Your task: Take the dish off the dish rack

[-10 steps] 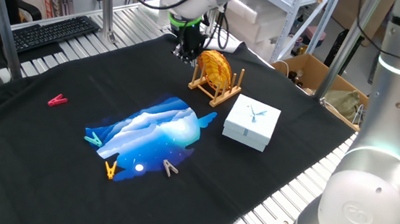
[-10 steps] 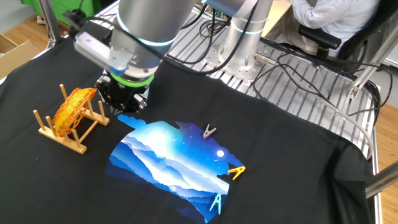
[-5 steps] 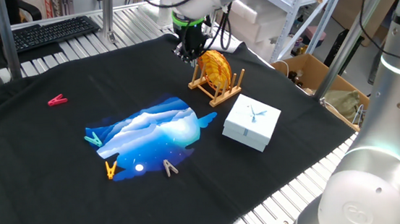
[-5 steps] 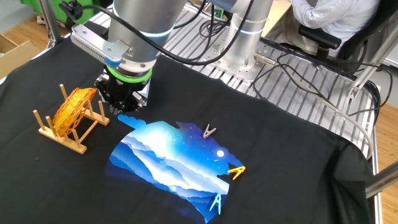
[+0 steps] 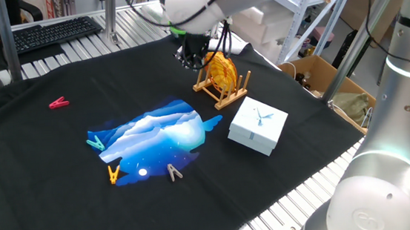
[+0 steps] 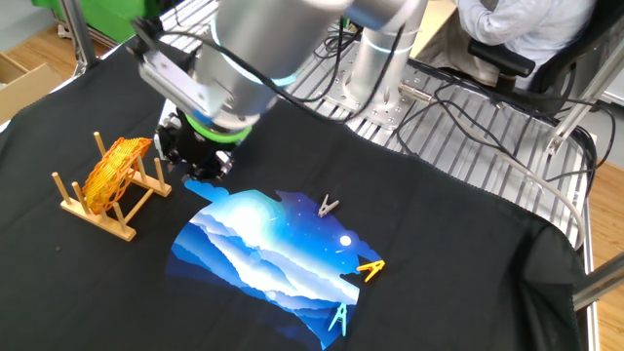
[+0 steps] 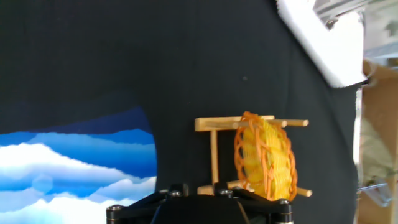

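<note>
The orange-yellow wicker dish (image 5: pixel 221 69) stands on edge between the pegs of the small wooden dish rack (image 5: pixel 222 91) on the black cloth. Both also show in the other fixed view, the dish (image 6: pixel 112 168) in the rack (image 6: pixel 97 210), and in the hand view, the dish (image 7: pixel 264 155) in the rack (image 7: pixel 214 124). My gripper (image 5: pixel 191 56) hangs well above the table near the rack's end, apart from the dish; it also shows in the other fixed view (image 6: pixel 193 166). Only its black base shows in the hand view, so its fingers are hidden there.
A white square box (image 5: pixel 258 125) lies in front of the rack. A blue printed cloth (image 5: pixel 155 138) has several coloured clothespins around it, one yellow (image 5: pixel 113 173) and one red (image 5: pixel 58 102). A cardboard box (image 5: pixel 319 75) stands off the table's right edge.
The wrist has turned and the arm above it has swung over, while the gripper stayed near the rack's end. The dish and rack have not moved.
</note>
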Robot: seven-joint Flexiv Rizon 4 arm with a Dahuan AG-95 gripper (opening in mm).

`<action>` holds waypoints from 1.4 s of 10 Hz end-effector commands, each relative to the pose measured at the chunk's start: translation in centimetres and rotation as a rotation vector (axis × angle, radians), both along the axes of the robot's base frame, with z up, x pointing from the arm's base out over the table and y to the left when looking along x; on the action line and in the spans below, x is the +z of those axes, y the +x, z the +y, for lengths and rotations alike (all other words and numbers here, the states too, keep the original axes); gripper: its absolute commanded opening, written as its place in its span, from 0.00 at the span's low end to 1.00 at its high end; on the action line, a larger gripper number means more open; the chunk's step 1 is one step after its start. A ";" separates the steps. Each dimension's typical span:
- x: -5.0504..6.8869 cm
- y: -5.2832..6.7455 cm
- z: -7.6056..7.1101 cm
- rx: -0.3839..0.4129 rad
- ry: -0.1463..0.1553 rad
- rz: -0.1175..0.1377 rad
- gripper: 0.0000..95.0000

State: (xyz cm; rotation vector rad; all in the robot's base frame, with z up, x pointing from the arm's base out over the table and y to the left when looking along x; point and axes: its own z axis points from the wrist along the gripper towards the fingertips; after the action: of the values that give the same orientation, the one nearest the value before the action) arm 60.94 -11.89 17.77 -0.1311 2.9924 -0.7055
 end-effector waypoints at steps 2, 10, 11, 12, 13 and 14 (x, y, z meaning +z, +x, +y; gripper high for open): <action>-0.3 0.6 -0.6 0.017 -0.027 -0.018 0.80; -0.6 2.7 -2.1 0.073 -0.045 0.009 0.60; -0.5 3.0 -2.4 0.075 -0.042 0.012 0.60; -0.5 3.1 -2.5 0.075 -0.041 0.013 0.60; -0.6 3.2 -2.6 0.085 -0.037 0.030 0.40; -0.6 3.2 -2.6 0.104 -0.031 0.039 0.00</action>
State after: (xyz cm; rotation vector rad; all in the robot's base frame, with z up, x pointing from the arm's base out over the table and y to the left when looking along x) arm 64.23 -14.46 17.19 -0.2914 2.9867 -0.7517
